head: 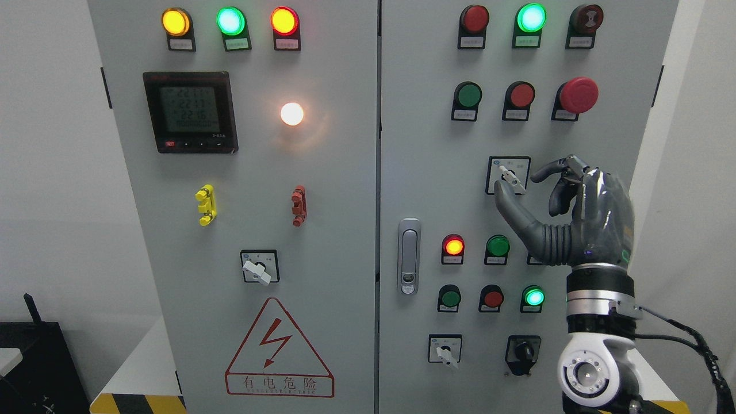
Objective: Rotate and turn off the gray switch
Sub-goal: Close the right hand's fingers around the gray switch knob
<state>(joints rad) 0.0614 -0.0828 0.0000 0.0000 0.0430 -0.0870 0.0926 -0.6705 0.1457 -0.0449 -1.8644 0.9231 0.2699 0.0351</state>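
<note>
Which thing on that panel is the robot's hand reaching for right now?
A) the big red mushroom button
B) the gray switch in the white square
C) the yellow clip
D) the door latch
B: the right hand has its thumb tip at the gray switch.

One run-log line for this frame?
right robot hand | closing, thumb under gray switch lever, fingers curled above | lever tilted | not gripped | left arm unseen

"有电危险" on warning sign [279, 351]
</note>
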